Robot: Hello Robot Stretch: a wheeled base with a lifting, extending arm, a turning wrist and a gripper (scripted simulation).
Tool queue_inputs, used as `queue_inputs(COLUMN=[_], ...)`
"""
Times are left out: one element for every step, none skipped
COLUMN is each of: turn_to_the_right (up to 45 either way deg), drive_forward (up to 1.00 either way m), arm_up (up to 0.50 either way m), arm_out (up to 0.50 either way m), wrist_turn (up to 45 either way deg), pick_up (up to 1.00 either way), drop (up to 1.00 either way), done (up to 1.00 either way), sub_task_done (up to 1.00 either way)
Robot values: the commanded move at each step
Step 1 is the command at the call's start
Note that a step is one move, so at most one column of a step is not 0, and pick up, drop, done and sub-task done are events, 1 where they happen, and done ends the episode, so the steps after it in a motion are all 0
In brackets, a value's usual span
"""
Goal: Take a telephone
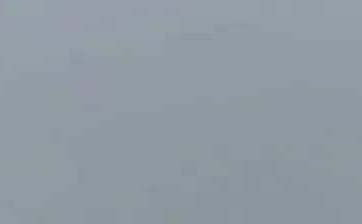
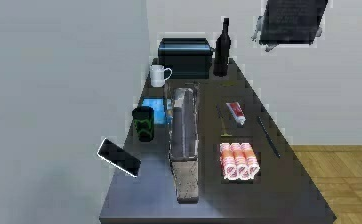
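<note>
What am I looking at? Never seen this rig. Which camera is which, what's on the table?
This is a simulated wheeled robot with one extending arm ending in two-finger jaws; its job is to take a telephone. The forward view looks ahead from the robot at a plain grey surface, likely a close wall. The arm side view looks out from the body onto a dark table. On it stand a black box, a dark bottle, a white mug and a green cup; a long grey object lies down the middle, striped rolls beside it. The flat black slab at the table's edge on that view's left is probably the telephone.
</note>
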Motion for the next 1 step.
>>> queue_inputs(turn_to_the_right=[0.0], drive_forward=[0.00], arm_up=[0.50], arm_out=[0.00], wrist_turn=[0.0], pick_up=[0.00], drop=[0.00], done=[0.00], sub_task_done=[0.00])
